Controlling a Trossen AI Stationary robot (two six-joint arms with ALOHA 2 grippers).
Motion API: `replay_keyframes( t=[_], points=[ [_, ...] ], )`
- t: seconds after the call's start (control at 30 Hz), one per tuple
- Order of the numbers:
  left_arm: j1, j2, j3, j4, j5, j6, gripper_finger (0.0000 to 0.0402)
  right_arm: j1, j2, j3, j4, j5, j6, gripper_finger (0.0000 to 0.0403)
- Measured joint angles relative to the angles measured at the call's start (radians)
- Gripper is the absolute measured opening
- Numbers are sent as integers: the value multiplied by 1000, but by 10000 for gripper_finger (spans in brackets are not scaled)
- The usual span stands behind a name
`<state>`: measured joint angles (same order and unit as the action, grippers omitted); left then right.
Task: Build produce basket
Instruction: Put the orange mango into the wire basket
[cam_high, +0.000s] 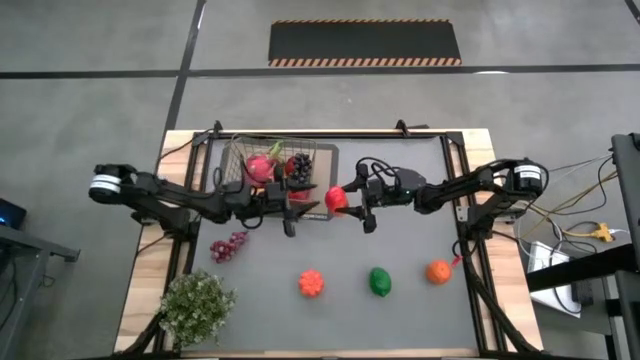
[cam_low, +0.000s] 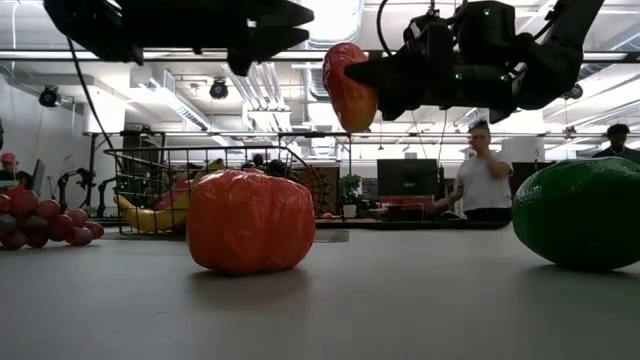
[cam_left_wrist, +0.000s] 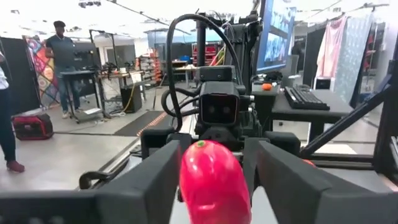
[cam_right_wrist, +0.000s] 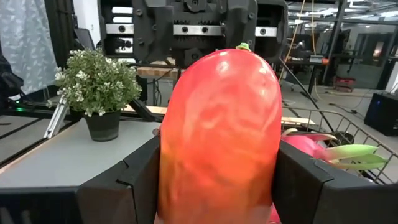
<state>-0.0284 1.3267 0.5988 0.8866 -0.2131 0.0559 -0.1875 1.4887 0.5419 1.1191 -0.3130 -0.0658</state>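
Here, going from the left, the matte grey bench (cam_high: 400, 310) carries a knobbly cluster of purple grapes (cam_high: 228, 246) beside the boxy wire-mesh basket (cam_high: 240, 152), where a pink dragon fruit (cam_high: 259, 167) and dark grapes already lie. The left pincer (cam_high: 290, 212) hovers at the basket's near edge with fingers apart and empty. Facing it, the right pincer (cam_high: 352, 208) clamps a smooth, glossy red mango (cam_high: 336, 198) in mid-air just outside the basket; that slick rounded skin could squirt free, or the two arms could collide.
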Motion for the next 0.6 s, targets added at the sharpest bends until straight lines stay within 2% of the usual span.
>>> replay_keyframes(
  t=[0.13,0.23,0.43,0.6],
  points=[
    [0,92,14,130,0,-1,232,0,0,0,-3,2,-7,221],
    [0,157,35,202,3,0,244,0,0,0,-7,8,-7,221],
    [3,259,105,205,-2,1,247,0,0,0,-14,10,-12,221],
    [3,287,127,206,-28,2,247,0,0,-1,-16,10,-13,221]
  ],
)
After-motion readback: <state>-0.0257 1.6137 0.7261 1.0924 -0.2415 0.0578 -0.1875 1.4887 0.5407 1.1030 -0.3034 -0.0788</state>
